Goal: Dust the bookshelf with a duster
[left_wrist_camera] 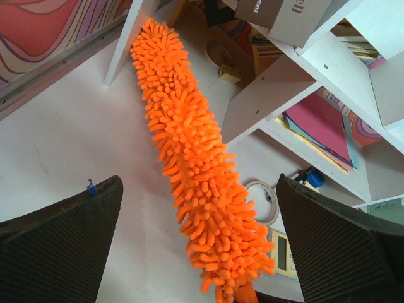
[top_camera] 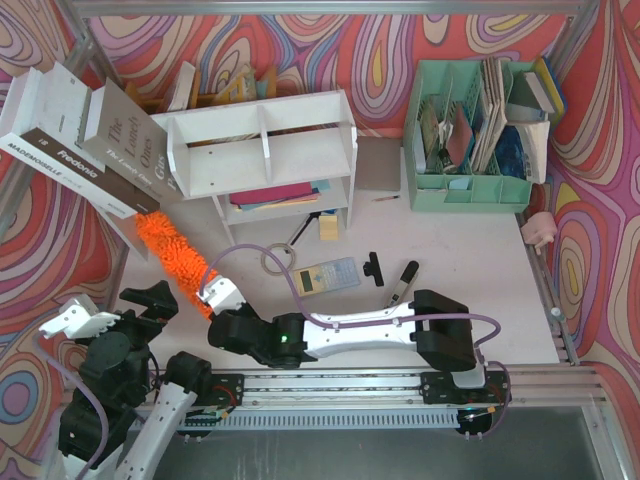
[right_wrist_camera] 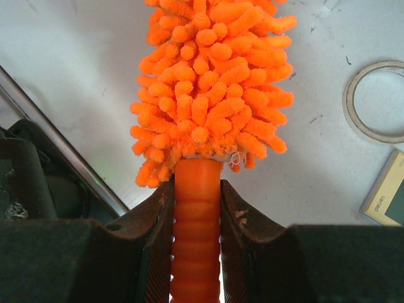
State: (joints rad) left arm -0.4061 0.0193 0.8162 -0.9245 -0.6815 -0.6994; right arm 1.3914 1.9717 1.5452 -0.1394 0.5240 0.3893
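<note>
The white bookshelf stands at the back, left of centre; it also shows in the left wrist view. The orange fluffy duster is held slanted above the table by the shelf's lower left corner, its tip under the books. My right gripper is shut on the duster's ribbed orange handle, just behind the fluffy head. My left gripper is open and empty, just left of the duster. In the left wrist view the duster runs between the wide-apart fingers without touching them.
Big books rest on top of the shelf's left end. A mint green organizer stands at the back right. On the table lie a ring, a small grey device, a black clip, a marker and a pink object.
</note>
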